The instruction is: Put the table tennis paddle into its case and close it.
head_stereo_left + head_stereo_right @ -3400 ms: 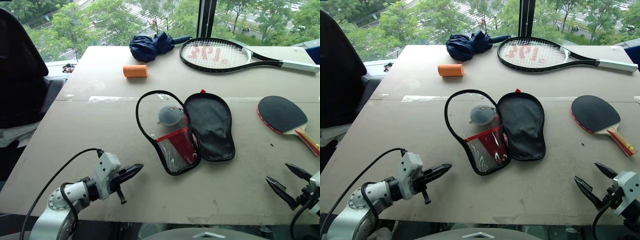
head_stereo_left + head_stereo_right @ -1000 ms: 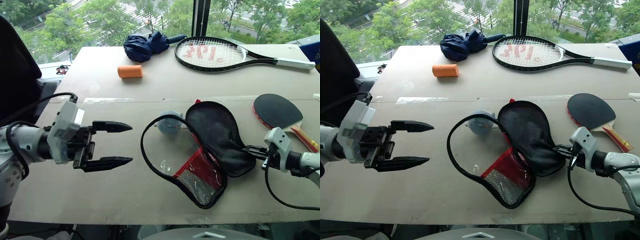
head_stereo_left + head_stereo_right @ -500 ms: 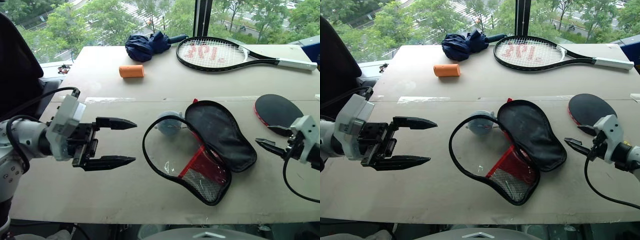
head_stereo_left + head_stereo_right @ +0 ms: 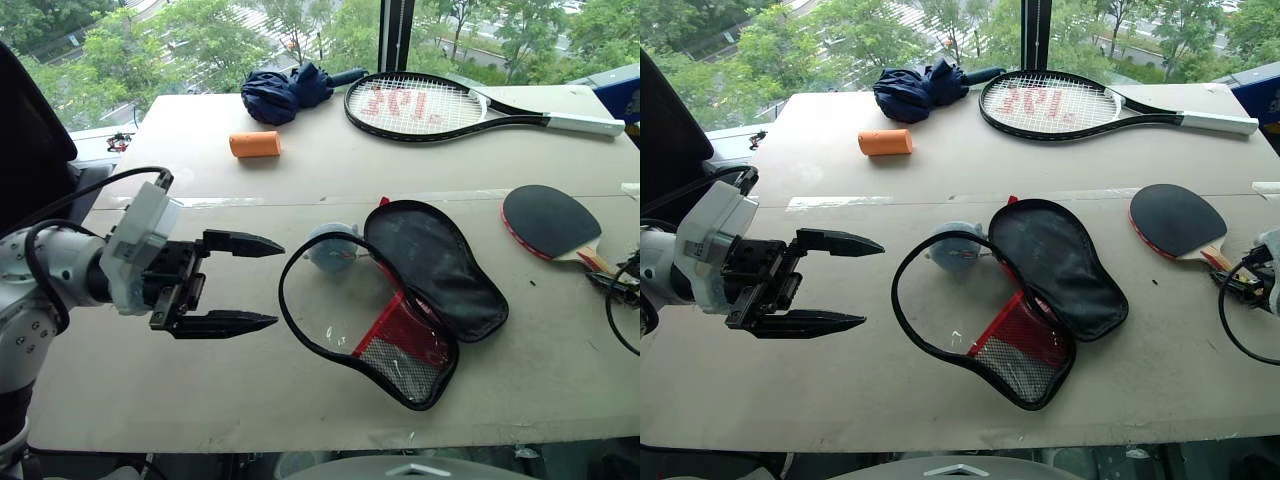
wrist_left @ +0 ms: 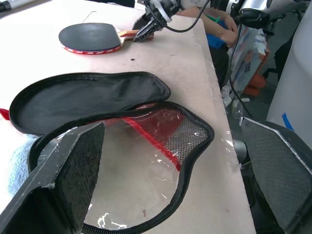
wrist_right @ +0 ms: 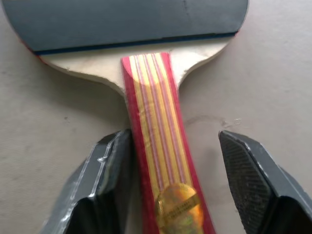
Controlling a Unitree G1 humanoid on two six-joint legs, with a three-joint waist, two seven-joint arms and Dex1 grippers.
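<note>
Right gripper [image 6: 173, 161] is spread around the paddle [image 6: 146, 58] handle near the worktop [image 4: 300, 170] right edge, not clamped. I see my left gripper [image 4: 245, 283] released, hovering beside the unzipped case [image 4: 400, 300] mid-worktop.

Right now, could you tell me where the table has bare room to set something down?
Bare patches: between the orange cylinder and the case, and along the near table edge. Crowded: the far edge, with umbrella and tennis racket.
</note>
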